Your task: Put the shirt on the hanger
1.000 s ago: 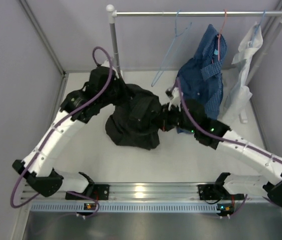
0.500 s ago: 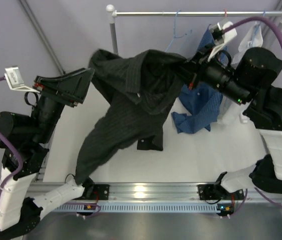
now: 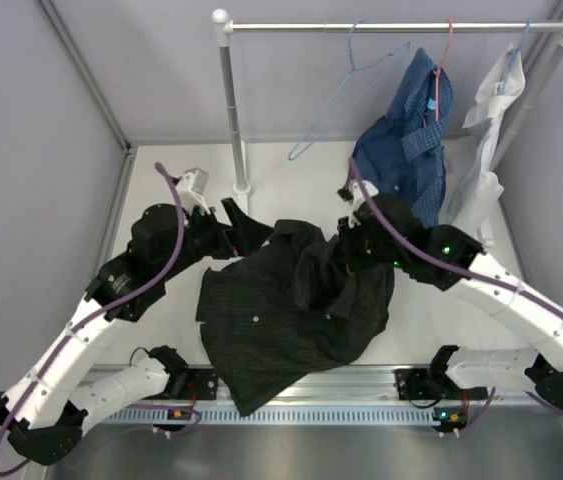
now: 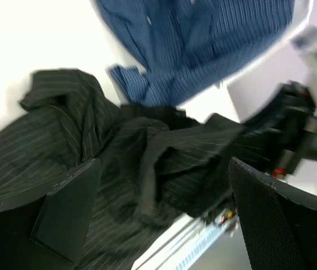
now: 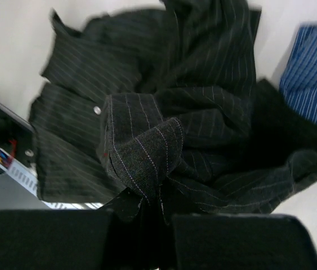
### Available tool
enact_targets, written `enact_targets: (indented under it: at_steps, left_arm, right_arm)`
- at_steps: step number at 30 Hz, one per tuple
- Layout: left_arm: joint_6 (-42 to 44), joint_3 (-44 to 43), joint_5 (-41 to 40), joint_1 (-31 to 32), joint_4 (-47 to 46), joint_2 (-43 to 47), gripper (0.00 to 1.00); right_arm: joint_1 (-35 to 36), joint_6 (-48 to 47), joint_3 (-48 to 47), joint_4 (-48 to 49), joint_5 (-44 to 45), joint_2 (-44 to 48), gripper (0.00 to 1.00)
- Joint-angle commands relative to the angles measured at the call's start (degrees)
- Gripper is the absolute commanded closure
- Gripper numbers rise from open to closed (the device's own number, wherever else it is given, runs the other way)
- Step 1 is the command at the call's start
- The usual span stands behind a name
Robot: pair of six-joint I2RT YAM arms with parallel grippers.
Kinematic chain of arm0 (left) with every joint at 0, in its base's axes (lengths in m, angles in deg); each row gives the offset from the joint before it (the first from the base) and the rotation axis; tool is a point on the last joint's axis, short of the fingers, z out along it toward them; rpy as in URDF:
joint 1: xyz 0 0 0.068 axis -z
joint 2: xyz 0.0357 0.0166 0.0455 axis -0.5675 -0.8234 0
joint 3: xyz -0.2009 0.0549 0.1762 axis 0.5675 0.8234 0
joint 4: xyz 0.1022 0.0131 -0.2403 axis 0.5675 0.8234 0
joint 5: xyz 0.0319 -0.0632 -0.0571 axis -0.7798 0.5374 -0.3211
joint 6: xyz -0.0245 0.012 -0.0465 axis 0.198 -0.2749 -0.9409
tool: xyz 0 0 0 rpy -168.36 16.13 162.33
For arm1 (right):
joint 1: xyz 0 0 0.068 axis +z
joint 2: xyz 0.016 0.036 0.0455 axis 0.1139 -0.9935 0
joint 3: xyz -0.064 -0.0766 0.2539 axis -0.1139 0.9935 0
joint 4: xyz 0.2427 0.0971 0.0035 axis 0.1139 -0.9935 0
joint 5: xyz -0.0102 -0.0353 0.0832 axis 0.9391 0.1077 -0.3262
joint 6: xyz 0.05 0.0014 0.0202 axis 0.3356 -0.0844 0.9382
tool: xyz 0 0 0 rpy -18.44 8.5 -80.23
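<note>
The black pinstriped shirt [image 3: 281, 310] lies crumpled across the table, its lower edge hanging over the front rail. My left gripper [image 3: 242, 228] stands open at the shirt's upper left edge. In the left wrist view its fingers [image 4: 71, 205] are wide apart over the cloth [image 4: 147, 163] and hold nothing. My right gripper [image 3: 353, 247] is shut on a fold of the shirt [image 5: 147, 146] at its upper right, the fabric pinched between the jaws [image 5: 161, 216]. The light-blue wire hanger [image 3: 346, 100] hangs empty from the rail, behind the shirt.
A blue checked shirt [image 3: 406, 145] on a red hanger and a white garment [image 3: 486, 130] hang at the right of the rail. The rail's post [image 3: 231, 110] stands just behind my left gripper. Grey walls close in both sides.
Half a second ago only the right arm held the shirt high in the air. Now both arms have dropped, and the shirt lies on the table.
</note>
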Motion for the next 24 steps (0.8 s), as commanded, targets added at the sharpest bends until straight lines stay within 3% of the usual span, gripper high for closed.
enact_targets:
  at_steps: [1,2,6,12,18,24]
  left_arm:
    - [6.34,1.52,13.62,0.58,-2.93,-2.37,0.02]
    - [7.22,1.97,18.08,0.85,-6.16,-3.33,0.02]
    - [10.20,3.29,23.75,3.56,-11.20,-7.99,0.02]
    - [11.62,6.98,16.46,10.42,-14.70,-15.55,0.10]
    - [12.93,11.90,11.44,10.69,-18.59,-18.46,0.20]
    - [14.61,11.46,12.23,10.69,-20.52,-22.68,0.27]
  right_arm:
    - [1.21,6.92,3.35,0.44,1.30,1.10,1.00]
    - [1.21,6.84,3.45,0.52,1.47,0.66,1.00]
    - [1.21,6.14,1.87,0.26,3.40,-0.66,1.00]
    - [0.42,7.10,0.20,-0.62,6.13,-2.33,1.00]
    - [0.16,5.26,-1.38,-0.35,5.26,-1.02,1.00]
    - [0.24,3.85,-0.86,-0.18,3.85,1.79,1.00]
